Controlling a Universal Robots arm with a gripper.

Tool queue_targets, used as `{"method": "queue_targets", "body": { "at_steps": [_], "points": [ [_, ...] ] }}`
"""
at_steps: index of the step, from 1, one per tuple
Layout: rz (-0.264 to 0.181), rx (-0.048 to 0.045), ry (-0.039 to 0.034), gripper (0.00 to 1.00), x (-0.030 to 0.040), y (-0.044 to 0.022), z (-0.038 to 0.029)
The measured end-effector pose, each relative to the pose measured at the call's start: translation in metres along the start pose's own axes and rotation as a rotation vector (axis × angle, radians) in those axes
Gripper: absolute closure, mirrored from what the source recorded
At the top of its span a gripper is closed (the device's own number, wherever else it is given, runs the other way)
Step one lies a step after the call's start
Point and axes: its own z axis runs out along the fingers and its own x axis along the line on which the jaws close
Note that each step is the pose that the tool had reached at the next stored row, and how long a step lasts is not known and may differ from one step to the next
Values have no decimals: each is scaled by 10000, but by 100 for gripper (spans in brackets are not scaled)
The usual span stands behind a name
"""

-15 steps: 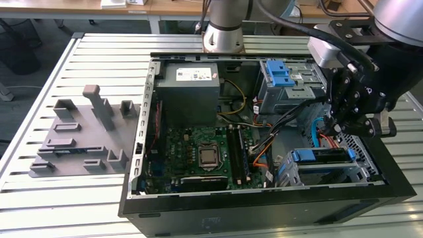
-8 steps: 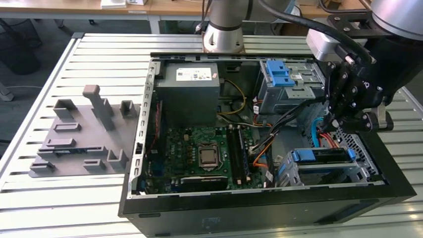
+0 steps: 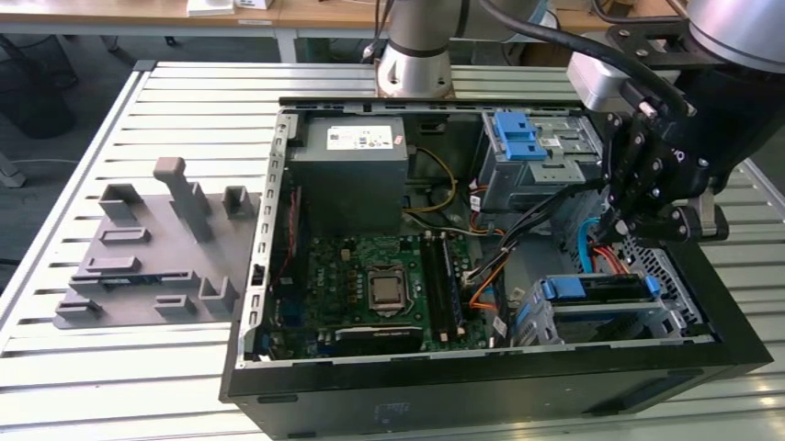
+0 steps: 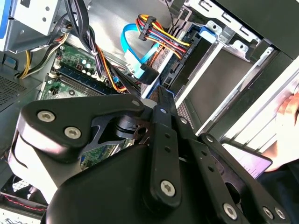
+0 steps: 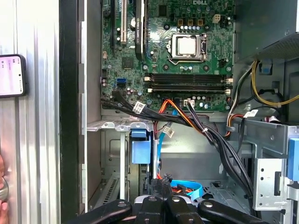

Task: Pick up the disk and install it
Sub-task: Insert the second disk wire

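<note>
The disk [image 3: 598, 289], dark with a blue plastic bracket, stands on edge in the lower drive cage at the exterior view's right front of the open computer case [image 3: 264, 276]. Its blue bracket end [image 5: 141, 150] shows in the first wrist view, and the bracket [image 4: 208, 31] shows in the second. My black gripper [image 3: 631, 222] hangs inside the case just above and behind that cage, apart from the disk. Its fingers [image 5: 160, 183] look shut, with nothing between them. A loose blue data cable [image 4: 135, 60] and a multicoloured power plug [image 4: 154, 28] dangle between gripper and disk.
The motherboard [image 3: 381, 285], power supply [image 3: 356, 152] and upper grey drive bay with a blue latch [image 3: 528, 138] fill the case. A grey fixture plate [image 3: 147, 248] lies on the slatted table at the exterior view's left. A person's hand [image 4: 287, 112] and a phone [image 5: 11, 74] lie beside the case.
</note>
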Motion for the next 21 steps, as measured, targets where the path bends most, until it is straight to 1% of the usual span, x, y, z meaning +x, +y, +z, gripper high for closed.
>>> {"method": "queue_targets", "body": {
  "at_steps": [13, 14, 15, 17, 21],
  "points": [
    [0, 0, 0, 89, -12, 1, 0],
    [-3, 305, -3, 89, -12, 1, 0],
    [-3, 306, -3, 89, -12, 1, 0],
    [-4, 447, -4, 89, -12, 1, 0],
    [-4, 452, -4, 89, -12, 1, 0]
  ]
}}
